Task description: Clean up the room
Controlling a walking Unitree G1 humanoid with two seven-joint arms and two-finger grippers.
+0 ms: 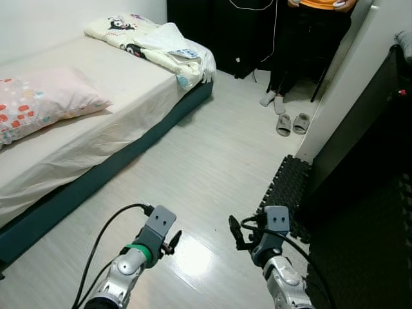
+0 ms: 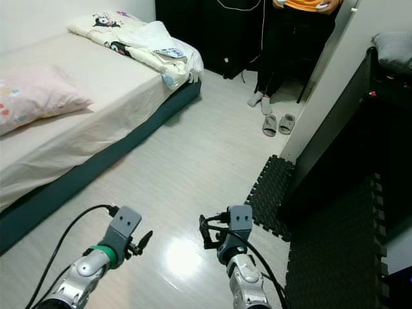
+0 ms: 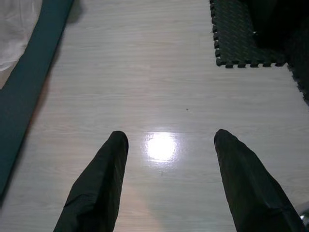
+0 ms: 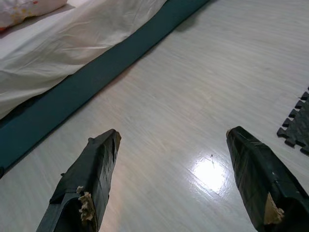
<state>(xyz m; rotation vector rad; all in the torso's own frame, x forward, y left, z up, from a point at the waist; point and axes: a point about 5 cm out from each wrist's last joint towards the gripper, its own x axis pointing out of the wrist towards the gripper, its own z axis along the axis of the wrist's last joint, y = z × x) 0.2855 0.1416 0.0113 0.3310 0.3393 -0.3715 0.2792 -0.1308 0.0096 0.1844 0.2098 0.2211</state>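
Holding both arms high over the pale floor point(image 1: 206, 161), my left gripper point(image 3: 166, 145) and right gripper point(image 4: 171, 145) spread wide, empty; the bed point(image 1: 84, 129) lies left, slippers point(image 1: 291, 123) far right.

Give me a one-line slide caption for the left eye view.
Both grippers, left and right, held empty over the pale floor between bed and black foam mat.

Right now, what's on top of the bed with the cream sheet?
On the bed with the cream sheet lie a pink patterned pillow and a crumpled cartoon-print blanket at the far end. Whatever is beneath the blanket is covered.
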